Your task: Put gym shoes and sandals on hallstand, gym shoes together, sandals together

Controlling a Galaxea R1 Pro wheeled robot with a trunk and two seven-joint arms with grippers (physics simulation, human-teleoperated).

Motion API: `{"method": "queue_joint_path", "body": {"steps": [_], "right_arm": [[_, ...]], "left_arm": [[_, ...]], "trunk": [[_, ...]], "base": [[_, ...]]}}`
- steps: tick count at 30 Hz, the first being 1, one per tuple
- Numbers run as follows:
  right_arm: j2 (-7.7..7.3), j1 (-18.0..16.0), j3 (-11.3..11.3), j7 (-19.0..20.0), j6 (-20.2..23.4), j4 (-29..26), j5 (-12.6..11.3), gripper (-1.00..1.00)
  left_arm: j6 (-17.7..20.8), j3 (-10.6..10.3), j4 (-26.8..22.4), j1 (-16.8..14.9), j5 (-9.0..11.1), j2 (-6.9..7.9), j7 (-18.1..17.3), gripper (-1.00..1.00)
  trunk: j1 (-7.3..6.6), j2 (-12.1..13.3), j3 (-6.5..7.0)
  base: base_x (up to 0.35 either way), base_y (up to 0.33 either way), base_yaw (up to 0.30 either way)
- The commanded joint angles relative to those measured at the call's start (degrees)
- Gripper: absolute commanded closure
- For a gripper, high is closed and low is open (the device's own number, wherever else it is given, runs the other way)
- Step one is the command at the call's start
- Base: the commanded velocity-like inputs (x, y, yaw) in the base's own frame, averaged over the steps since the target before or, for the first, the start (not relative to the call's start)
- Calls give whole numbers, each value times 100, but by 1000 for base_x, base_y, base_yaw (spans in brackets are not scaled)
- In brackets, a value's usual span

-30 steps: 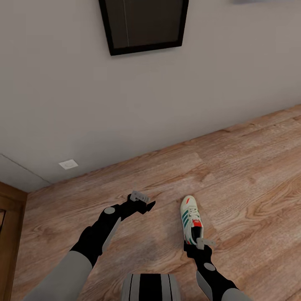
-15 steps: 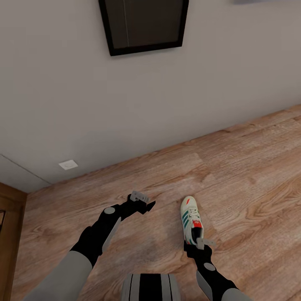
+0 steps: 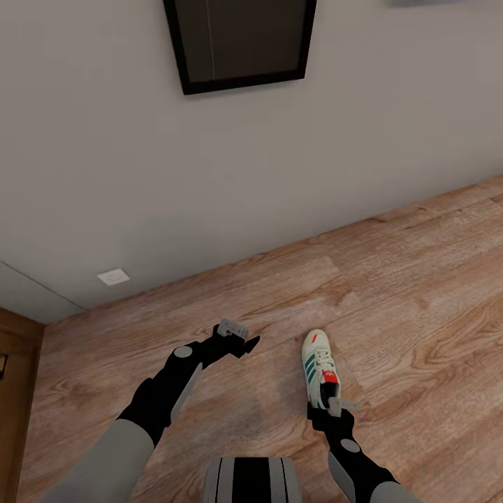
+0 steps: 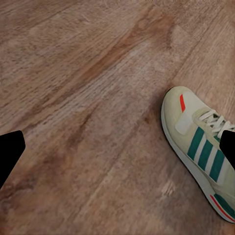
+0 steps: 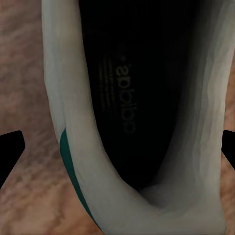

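Your right end effector (image 3: 334, 408) hangs open over the heel of one gym shoe (image 3: 320, 365), a finger on each side (not touching). The shoe lies on the corridor floor (image 3: 419, 279), toe toward the wall. Your left end effector (image 3: 241, 340) is open and empty, beside it.

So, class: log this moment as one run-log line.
phase: grasp approach | right gripper: open, at heel of gym shoe | left gripper: open, empty, above corridor floor | shoe: on floor
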Motion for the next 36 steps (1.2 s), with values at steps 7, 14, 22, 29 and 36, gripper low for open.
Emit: {"method": "queue_joint_path", "body": {"steps": [7, 14, 22, 29, 36], "right_arm": [[-8, -3, 28, -11, -25, 4, -60, 100], [-9, -3, 24, -11, -25, 4, -60, 100], [-9, -3, 20, -11, -25, -2, -60, 100], [-9, -3, 20, -13, -25, -4, -60, 100], [-9, -3, 19, -14, -25, -5, -60, 100]], "left_arm": [[43, 3, -8, -1, 14, -1, -22, -100], [65, -4, -8, -1, 13, -7, -28, -100], [78, -4, -8, -6, 12, -2, -29, -100], [82, 3, -106, -3, 6, 0, -12, -100], [92, 4, -183, -1, 5, 6, -2, -100]], "trunk": [[-1, -1, -3], [-1, -1, -3], [-1, -1, -3], [-1, -1, -3], [-19, 8, 152]], "base": [[0, 0, 0], [0, 0, 0], [0, 0, 0], [0, 0, 0], [0, 0, 0]]}}
